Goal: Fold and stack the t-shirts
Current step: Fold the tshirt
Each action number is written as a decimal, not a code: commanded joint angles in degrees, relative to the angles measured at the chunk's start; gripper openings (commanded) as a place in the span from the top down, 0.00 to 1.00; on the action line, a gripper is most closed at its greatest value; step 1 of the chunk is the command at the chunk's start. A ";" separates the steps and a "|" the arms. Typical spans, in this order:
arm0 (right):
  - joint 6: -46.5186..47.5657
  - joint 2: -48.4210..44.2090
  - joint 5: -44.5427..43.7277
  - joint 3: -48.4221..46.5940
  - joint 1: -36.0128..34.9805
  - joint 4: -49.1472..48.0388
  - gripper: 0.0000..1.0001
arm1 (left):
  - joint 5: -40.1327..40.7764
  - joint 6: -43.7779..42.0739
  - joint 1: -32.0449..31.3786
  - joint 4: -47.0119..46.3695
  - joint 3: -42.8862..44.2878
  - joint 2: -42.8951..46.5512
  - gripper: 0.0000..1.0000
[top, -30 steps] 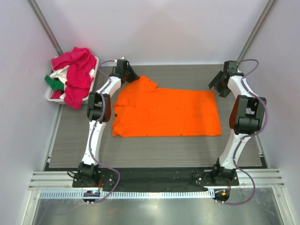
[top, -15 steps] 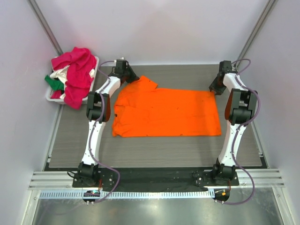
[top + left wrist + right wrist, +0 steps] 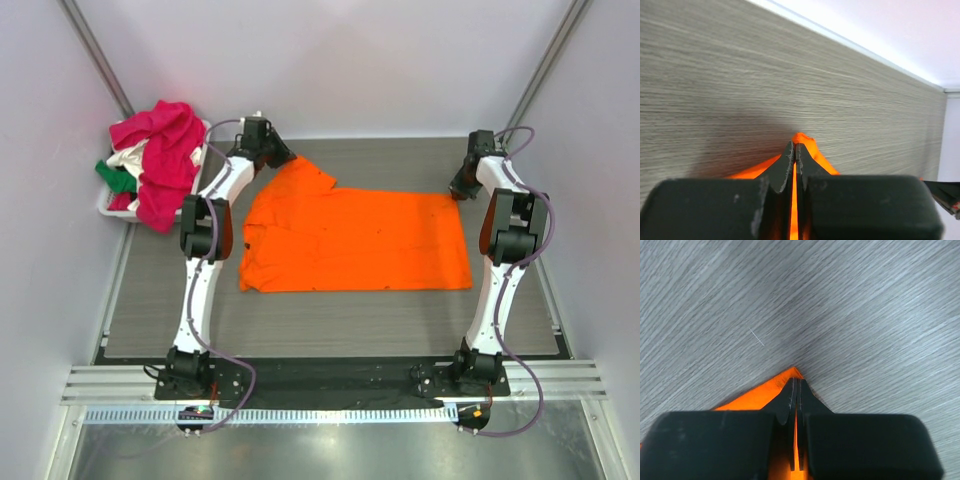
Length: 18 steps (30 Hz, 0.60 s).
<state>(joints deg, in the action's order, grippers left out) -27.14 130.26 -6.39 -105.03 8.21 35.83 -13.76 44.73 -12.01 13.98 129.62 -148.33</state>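
The orange t-shirt [image 3: 355, 240] lies spread flat in the middle of the table. My left gripper [image 3: 284, 160] is shut on its far left corner, at the sleeve. In the left wrist view the orange cloth [image 3: 809, 144] sticks out past the closed left gripper [image 3: 795, 148]. My right gripper [image 3: 458, 190] is shut on the far right corner of the t-shirt. In the right wrist view the right gripper [image 3: 796, 383] pinches the orange corner [image 3: 760, 392] against the table. Other t-shirts, magenta-pink [image 3: 162, 160], white [image 3: 130, 157] and green [image 3: 112, 176], are heaped at the far left.
A white plastic basket [image 3: 106, 208] at the far left holds the heap, with the pink shirt hanging over its front edge. Grey wood-grain table [image 3: 330, 320] surrounds the orange shirt. White walls close in on the back and sides.
My right gripper has dropped onto the far right corner of the orange t-shirt and shut on it. My left gripper has lifted the sleeve corner slightly.
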 commanded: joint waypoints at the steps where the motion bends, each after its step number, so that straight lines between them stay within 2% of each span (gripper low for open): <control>1: 0.33 -2.72 1.47 -2.54 -0.30 0.02 0.99 | -1.27 -0.87 0.23 0.26 1.08 6.21 1.00; 8: 0.68 -7.81 2.17 -0.09 -0.91 -0.15 0.99 | -0.92 -2.28 0.23 0.35 -7.79 15.42 1.00; 18: 0.59 -21.52 2.00 15.80 -0.91 -2.87 0.99 | 0.22 -4.74 -0.03 -1.41 -30.55 30.72 1.00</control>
<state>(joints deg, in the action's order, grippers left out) -27.07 114.67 -4.56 -92.20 7.46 34.70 -13.56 41.95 -11.99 13.74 103.33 -122.91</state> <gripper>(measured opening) 0.023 0.005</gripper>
